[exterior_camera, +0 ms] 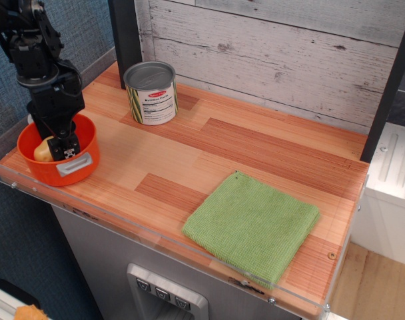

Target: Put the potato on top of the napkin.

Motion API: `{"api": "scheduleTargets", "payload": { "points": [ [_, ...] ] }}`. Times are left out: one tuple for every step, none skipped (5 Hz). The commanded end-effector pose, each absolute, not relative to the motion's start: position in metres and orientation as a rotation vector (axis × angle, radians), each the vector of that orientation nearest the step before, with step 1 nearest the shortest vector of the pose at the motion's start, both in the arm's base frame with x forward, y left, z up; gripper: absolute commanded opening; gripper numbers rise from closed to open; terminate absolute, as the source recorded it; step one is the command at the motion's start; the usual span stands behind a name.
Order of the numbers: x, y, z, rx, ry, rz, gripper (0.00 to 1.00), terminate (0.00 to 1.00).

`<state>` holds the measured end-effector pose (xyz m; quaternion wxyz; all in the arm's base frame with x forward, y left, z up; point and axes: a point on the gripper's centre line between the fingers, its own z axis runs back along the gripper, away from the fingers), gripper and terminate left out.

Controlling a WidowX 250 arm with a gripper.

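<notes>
The potato (44, 149), small and yellowish-tan, lies inside the orange bowl (82, 137) at the left front corner of the wooden counter. My gripper (61, 148) reaches down into the bowl, its black fingers (69, 151) right beside the potato and touching it on its right side. The far finger is hidden, so I cannot tell whether the jaws grip the potato. The napkin (252, 225), a bright green woven cloth, lies flat at the front right of the counter, far from the gripper.
A silver tin can (151, 92) with a striped label stands behind and to the right of the bowl. A white plank wall runs along the back. A clear plastic lip (156, 235) edges the counter front. A black post (126, 33) stands by the can.
</notes>
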<state>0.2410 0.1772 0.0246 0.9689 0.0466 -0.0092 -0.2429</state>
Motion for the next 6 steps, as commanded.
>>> {"api": "scheduleTargets", "payload": {
  "points": [
    [0.245, 0.179, 0.043, 0.141, -0.040, -0.498, 0.00, 0.00],
    [0.244, 0.181, 0.055, 0.154, -0.053, -0.480, 0.00, 0.00],
    [0.245, 0.182, 0.067, 0.159, -0.053, -0.467, 0.00, 0.00],
    [0.245, 0.180, 0.094, 0.186, -0.082, -0.447, 0.00, 0.00],
    [0.250, 0.168, 0.115, 0.203, -0.111, -0.461, 0.00, 0.00],
    [0.258, 0.144, 0.125, 0.226, -0.112, -0.490, 0.00, 0.00]
  ]
}}
